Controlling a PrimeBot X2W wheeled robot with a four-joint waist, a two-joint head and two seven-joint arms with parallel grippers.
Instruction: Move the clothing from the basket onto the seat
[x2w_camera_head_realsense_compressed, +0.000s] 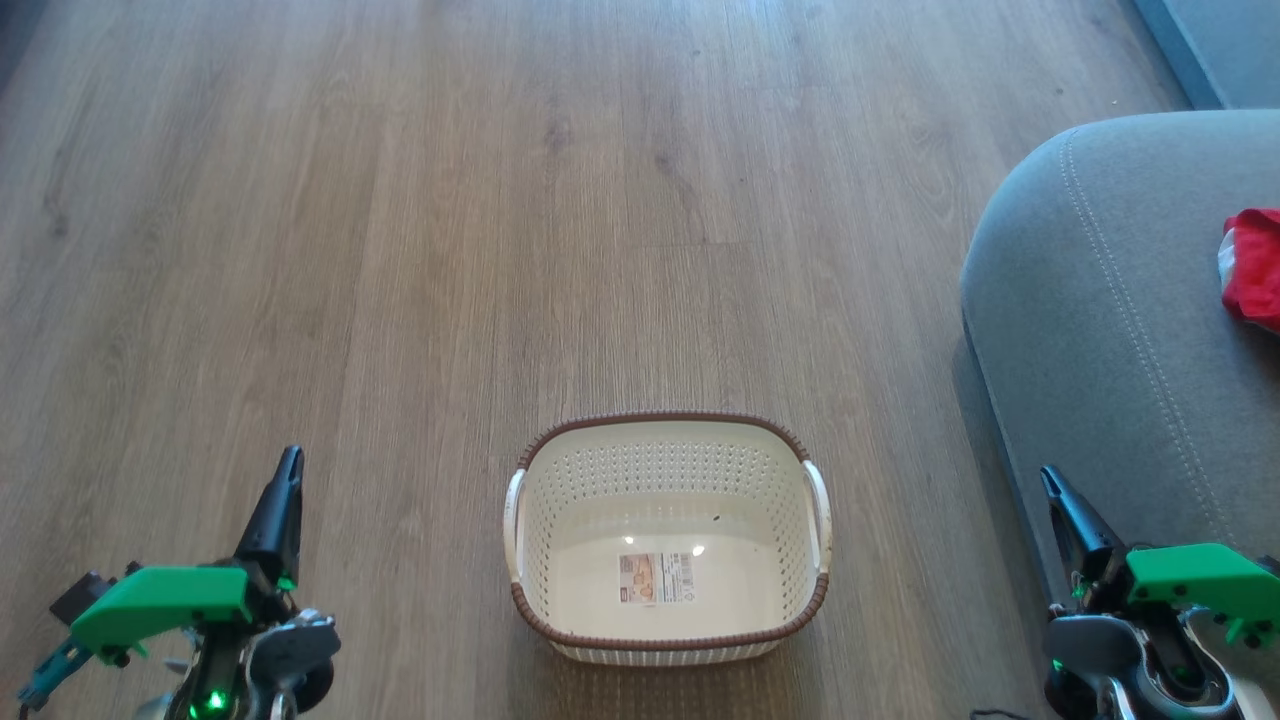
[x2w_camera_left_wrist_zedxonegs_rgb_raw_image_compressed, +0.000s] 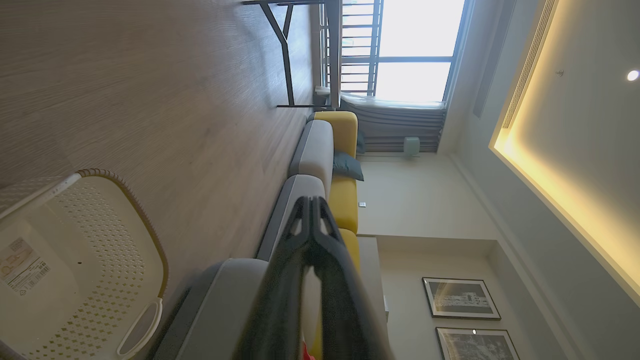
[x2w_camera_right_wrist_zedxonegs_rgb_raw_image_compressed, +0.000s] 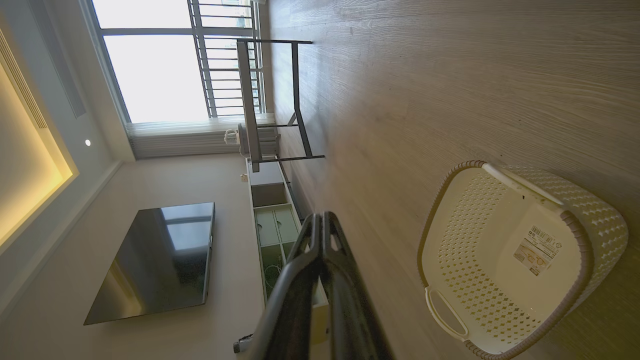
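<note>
The left gripper (x2w_camera_head_realsense_compressed: 288, 470) and right gripper (x2w_camera_head_realsense_compressed: 1050, 482) rest closed and empty, probably because the work is done: the basket (x2w_camera_head_realsense_compressed: 665, 418) sits bare on the floor (x2w_camera_head_realsense_compressed: 400, 250); red clothing (x2w_camera_head_realsense_compressed: 1255, 268), partly cut off, lies on the seat (x2w_camera_head_realsense_compressed: 1080, 300).

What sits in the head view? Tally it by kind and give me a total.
basket: 1
red clothing: 1 heap, cut off by the picture's edge
seat: 1
grippers: 2, left gripper and right gripper
Total: 5
</note>
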